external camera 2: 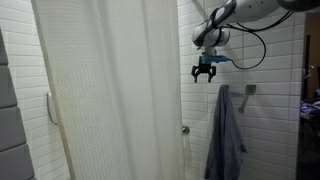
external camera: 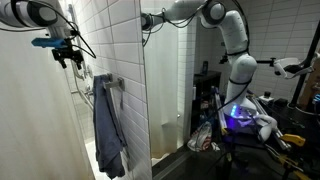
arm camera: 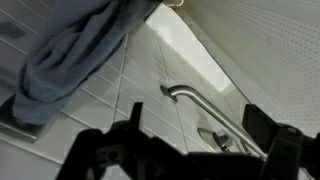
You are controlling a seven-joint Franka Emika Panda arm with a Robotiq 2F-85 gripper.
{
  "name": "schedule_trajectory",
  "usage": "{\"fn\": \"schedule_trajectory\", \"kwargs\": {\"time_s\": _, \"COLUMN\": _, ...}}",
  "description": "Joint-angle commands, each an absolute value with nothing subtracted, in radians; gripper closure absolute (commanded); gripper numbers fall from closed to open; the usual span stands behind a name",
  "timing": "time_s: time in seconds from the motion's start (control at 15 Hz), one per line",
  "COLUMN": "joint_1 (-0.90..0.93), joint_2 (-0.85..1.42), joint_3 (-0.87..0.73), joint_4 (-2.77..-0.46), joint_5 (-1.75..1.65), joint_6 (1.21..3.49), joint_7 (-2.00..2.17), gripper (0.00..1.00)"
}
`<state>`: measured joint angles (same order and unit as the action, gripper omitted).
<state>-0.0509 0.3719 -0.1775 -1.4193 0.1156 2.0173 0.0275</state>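
A bathroom with white tiled walls [external camera: 110, 40] holds the scene, and a pale shower curtain [external camera 2: 110, 90] takes up most of an exterior view. The towel [external camera 2: 227, 135] is blue-grey and limp. It hangs in long folds from a short towel bar [external camera 2: 248, 90] on the tiled wall, just beside the edge of the curtain. In the wrist view its bunched cloth fills the upper left corner above a bent metal grab bar [arm camera: 195, 100] fixed to the tiles. The gripper [external camera 2: 205, 72] hovers in the air, higher than the top of the towel and a little to its side, apart from it. Its fingers [arm camera: 265, 130] stand wide apart with nothing between them. Nothing lies between the gripper and the towel.
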Motion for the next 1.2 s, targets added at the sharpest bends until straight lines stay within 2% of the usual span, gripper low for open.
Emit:
{"fn": "schedule_trajectory", "kwargs": {"time_s": 0.0, "joint_1": -0.062, "joint_2": 0.242, "joint_3": -0.144, "joint_4": -1.588, "joint_5": 0.048, "joint_6": 2.023, "joint_7": 0.022, "gripper": 0.00}}
{"fn": "schedule_trajectory", "kwargs": {"time_s": 0.67, "joint_1": -0.058, "joint_2": -0.013, "joint_3": -0.096, "joint_4": -1.887, "joint_5": 0.027, "joint_6": 2.036, "joint_7": 0.007, "gripper": 0.00}}
{"fn": "schedule_trajectory", "kwargs": {"time_s": 1.13, "joint_1": -0.063, "joint_2": -0.009, "joint_3": -0.095, "joint_4": -1.883, "joint_5": 0.044, "joint_6": 2.016, "joint_7": 0.008, "gripper": 0.00}}
